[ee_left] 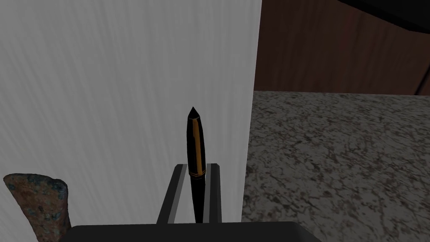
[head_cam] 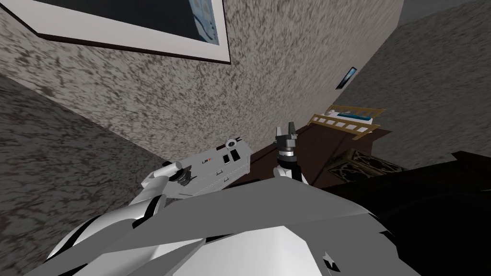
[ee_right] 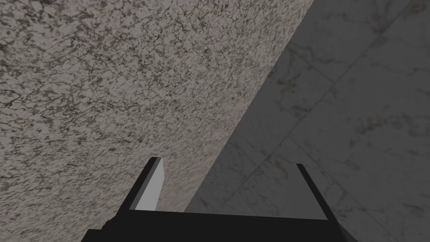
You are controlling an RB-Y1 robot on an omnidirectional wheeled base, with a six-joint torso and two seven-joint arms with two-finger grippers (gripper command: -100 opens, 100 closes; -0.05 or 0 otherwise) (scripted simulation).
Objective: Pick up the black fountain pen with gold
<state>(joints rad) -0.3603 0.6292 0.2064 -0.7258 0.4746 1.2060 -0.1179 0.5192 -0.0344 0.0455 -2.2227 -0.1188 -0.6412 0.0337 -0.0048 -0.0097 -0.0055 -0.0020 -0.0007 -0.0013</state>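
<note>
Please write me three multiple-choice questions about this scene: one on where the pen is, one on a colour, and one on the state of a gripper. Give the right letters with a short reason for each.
1. Where is the black pen?
A. on a shelf
B. between the fingers of the left gripper
C. in a cup

2. What colour is the stripe along the pen?
A. silver
B. gold
C. red

3. How are the fingers of the right gripper?
A. open, with nothing between them
B. shut on a cloth
C. shut on a cup

Answers:
1 B: in the left wrist view the two fingers stand close against the pen's sides.
2 B: the stripe and ring look gold against the black body.
3 A: in the right wrist view the fingers stand wide apart.
</note>
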